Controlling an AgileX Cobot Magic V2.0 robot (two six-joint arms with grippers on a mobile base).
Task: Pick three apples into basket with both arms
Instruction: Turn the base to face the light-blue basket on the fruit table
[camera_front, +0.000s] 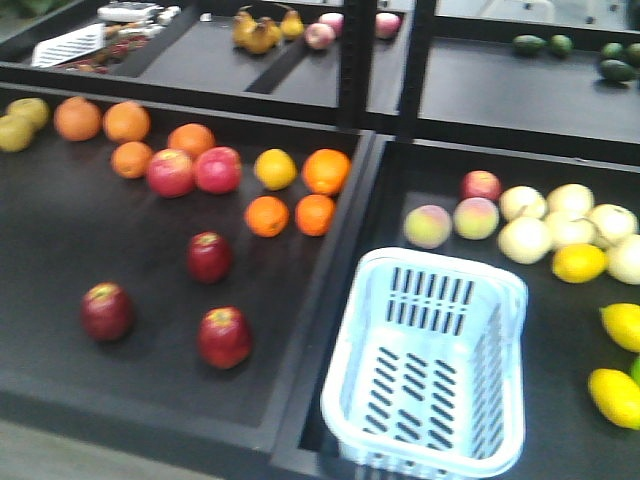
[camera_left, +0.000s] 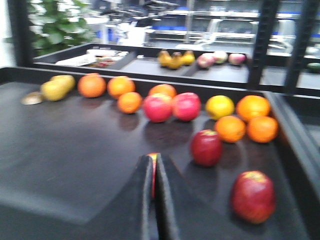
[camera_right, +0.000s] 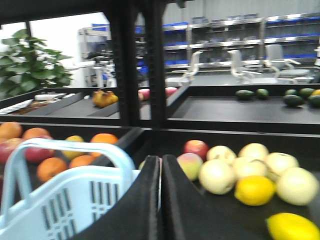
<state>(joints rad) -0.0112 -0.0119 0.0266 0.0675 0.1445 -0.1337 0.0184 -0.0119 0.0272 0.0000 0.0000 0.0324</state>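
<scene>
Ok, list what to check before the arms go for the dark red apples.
1. Three dark apples free to grasp: ok; left apple, rear apple and front apple lie apart on the left tray.
2. Basket upright and empty: ok.
3. Left jaws open: not ok, shut to a slit, holding nothing.
4. Right jaws open: not ok, shut to a slit, holding nothing.
5. Left jaws aimed at an apple: ok, red skin shows through the slit in the left wrist view.
</scene>
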